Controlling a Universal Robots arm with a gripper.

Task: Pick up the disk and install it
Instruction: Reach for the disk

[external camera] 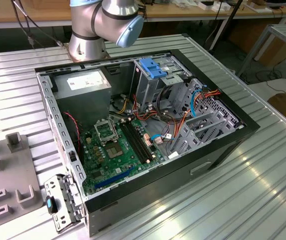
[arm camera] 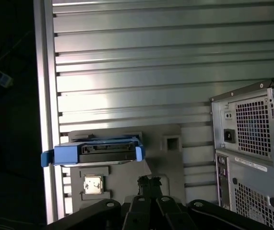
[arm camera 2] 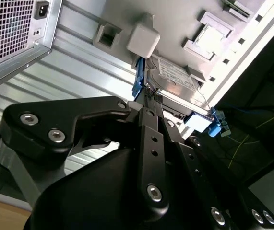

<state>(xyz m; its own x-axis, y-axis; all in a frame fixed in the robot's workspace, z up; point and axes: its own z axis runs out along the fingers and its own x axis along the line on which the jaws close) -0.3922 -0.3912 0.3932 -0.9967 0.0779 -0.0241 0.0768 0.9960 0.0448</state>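
The disk (arm camera: pixel 96 153) stands on edge in a slot of the grey fixture plate (arm camera: pixel 170 163), its blue side rails at both ends. In the second wrist view the disk's white label (arm camera 2: pixel 177 79) faces up at a slant. My gripper (arm camera: pixel 149 181) hangs close to the disk's one end, a little apart from it, and its fingers are drawn together with nothing between them. In the second wrist view the gripper (arm camera 2: pixel 148 96) points at the disk's blue rail (arm camera 2: pixel 137 79).
The open computer case (external camera: pixel 223 145) lies on the ribbed metal table (external camera: pixel 263 190), with motherboard (external camera: pixel 117 150), grey power supply (external camera: pixel 85 82) and blue latch plate (external camera: pixel 153 67). The case's rear (arm camera: pixel 252 143) stands near the fixture. A chip (arm camera: pixel 92 185) sits in a fixture recess.
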